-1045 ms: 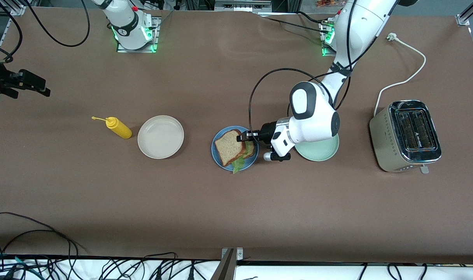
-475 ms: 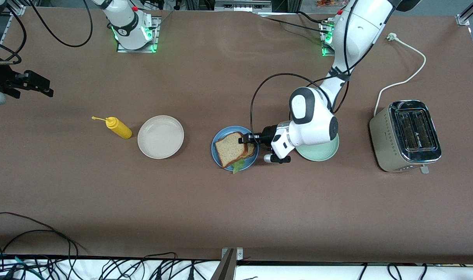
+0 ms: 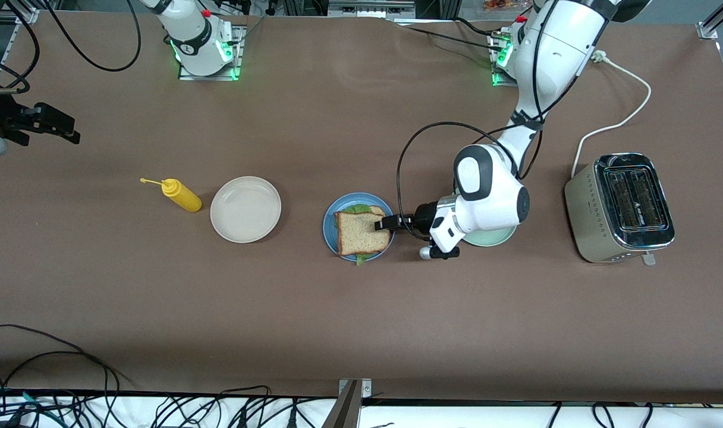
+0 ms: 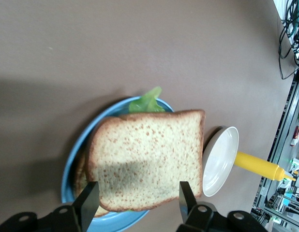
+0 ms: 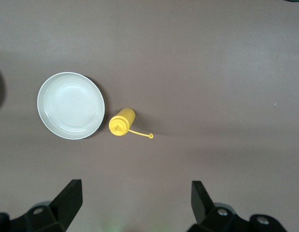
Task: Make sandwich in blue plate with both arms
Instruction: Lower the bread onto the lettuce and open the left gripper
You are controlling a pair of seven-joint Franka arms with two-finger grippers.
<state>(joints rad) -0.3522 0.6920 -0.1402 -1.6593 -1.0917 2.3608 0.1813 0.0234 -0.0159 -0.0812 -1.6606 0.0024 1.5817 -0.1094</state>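
Light is even and fairly bright over the brown tabletop (image 3: 361, 309), coming from overhead. Shadows are soft: a faint one hugs the beige plate (image 3: 245, 209) on the side nearer the front camera, and a broad dim band crosses the tabletop beside the blue plate (image 4: 74, 159) in the left wrist view. The toaster (image 3: 620, 206) shows glare on its chrome top. Green lamps glow at both arm bases. The left pincer (image 4: 137, 198) looks dark and slightly soft-edged against the sandwich (image 4: 147, 159).

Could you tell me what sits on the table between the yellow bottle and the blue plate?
The beige plate lies between the yellow bottle and the blue plate, close beside the bottle. The front view shows this; otherwise that stretch is bare table.
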